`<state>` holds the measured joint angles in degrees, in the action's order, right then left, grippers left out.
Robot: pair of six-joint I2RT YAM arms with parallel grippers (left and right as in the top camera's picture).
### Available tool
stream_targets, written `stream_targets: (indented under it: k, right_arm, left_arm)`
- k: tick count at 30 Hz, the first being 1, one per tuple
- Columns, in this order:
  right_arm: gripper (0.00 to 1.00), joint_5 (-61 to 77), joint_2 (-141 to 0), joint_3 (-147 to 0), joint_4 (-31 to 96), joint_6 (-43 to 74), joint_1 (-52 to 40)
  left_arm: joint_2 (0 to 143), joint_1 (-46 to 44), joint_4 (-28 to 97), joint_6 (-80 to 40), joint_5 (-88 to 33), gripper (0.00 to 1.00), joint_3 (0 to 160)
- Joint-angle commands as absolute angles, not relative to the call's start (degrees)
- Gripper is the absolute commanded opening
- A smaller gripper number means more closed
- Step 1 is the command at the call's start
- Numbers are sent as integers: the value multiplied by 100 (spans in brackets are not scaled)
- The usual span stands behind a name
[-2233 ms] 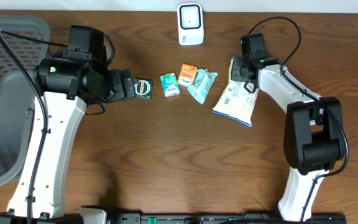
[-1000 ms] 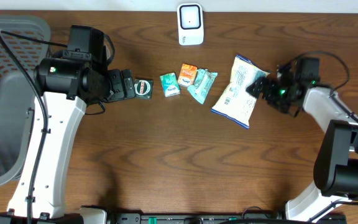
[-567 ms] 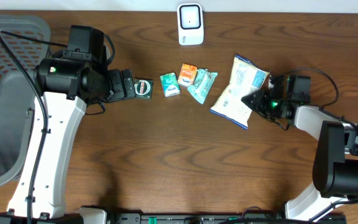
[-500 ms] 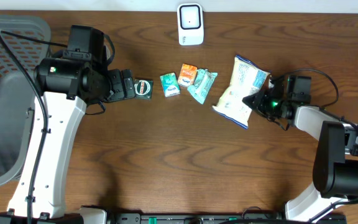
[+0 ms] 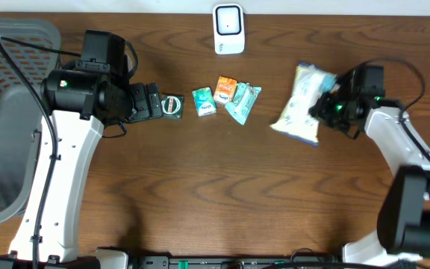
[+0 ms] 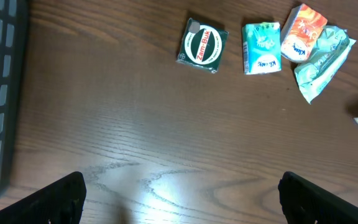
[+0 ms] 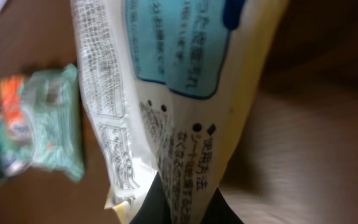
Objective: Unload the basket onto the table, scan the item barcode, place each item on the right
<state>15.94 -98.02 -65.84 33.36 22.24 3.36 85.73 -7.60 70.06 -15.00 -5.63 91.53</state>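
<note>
— What carries it all?

— A dark wooden bench [image 5: 200, 187]. At its left edge sits a grey slatted basket [image 5: 21, 30], the biggest thing on it.

— And the arms?

— The left hand [image 5: 157, 102] hovers left of centre, nearer the far edge, its jaws spread wide with nothing between them. In its own wrist view only bare wood lies between the two fingers [image 6: 61, 196].

— The right one?

— The right hand [image 5: 327, 108] is over the right half of the bench, jaws pressed together on one edge of the bag of wipes. The bag is white with a blue panel and small black print, and it hangs tilted from that pinch. Whether its lower edge touches the wood, I cannot tell.

— Where is the scanner?

— The scanner [image 5: 228, 28], small and white, stands at the middle of the far edge, well apart from the bag.

— Anything smaller?

— A row near the centre: a green tin [image 5: 172, 105] just beside the left hand's fingertips, then a teal pack [image 5: 204, 101], an orange pack [image 5: 226, 88] and a mint-green wrapper [image 5: 242, 103], the last two touching.
</note>
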Motion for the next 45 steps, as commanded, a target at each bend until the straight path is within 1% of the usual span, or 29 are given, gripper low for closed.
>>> stream_targets:
  k: [1, 4, 7, 16, 22, 28, 29, 30, 31, 32, 35, 36, 39, 40, 41, 42, 44, 45]
  right_arm:
    - [1, -1334, -9351, -6890, 3728, 1984, -213]
    - [1, -3214, -9391, -6836, 4189, 2283, -858]
    - [1, -3817, -9577, -6678, 4272, 2333, -1275]
    - [1, -4108, -10416, -6641, 4300, 2108, -2143]
    - [3, -4639, -10471, -6663, 4244, 2005, -2853]
    - [3, -4598, -10471, -6672, 4226, 1962, -3426]
    - [6, -4593, -10471, -6672, 4222, 1964, -3496]
    - [15, -4569, -10471, -6672, 4222, 1964, -3581]
    - [19, -4541, -10471, -6674, 4222, 1966, -3656]
    - [19, -4466, -10471, -6674, 4228, 1966, -3750]
    - [13, -4383, -10471, -6674, 4185, 1973, -3953]
    - [12, -4388, -10471, -6674, 4143, 1970, -3972]
    - [14, -4493, -10468, -6729, 4139, 1966, -3892]
    - [18, -4493, -10468, -6751, 4145, 1964, -3835]
    - [33, -4488, -10468, -6783, 4158, 1966, -3743]
    - [38, -4475, -10468, -6810, 4160, 1966, -3667]
    - [40, -4219, -10468, -6901, 4143, 1966, -3374]
    - [46, -4003, -10468, -6960, 4160, 1966, -3223]
  left_arm:
    - [8573, -746, 7008, -1485, -530, 98, 9168]
    - [8573, -744, 7008, -1485, -528, 98, 9168]
    - [8573, -746, 7008, -1485, -530, 98, 9168]
    - [8573, -746, 7008, -1485, -530, 98, 9168]
    - [8573, -744, 7008, -1485, -530, 98, 9168]
    - [8573, -746, 7008, -1485, -530, 98, 9168]
    - [8573, -746, 7008, -1485, -530, 98, 9168]
    - [8573, -746, 7008, -1485, -530, 98, 9168]
    - [8573, -746, 7008, -1485, -530, 98, 9168]
    - [8573, -746, 7008, -1485, -530, 98, 9168]
    - [8573, -746, 7008, -1485, -530, 98, 9168]
    - [8573, -746, 7008, -1485, -530, 98, 9168]
    - [8573, -746, 7008, -1485, -530, 98, 9168]
    - [8573, -746, 7008, -1485, -530, 98, 9168]
    - [8573, -746, 7008, -1485, -528, 98, 9168]
    - [8573, -746, 7008, -1485, -530, 98, 9168]
    - [8573, -744, 7008, -1485, -530, 98, 9168]
    - [8573, -746, 7008, -1485, -528, 98, 9168]
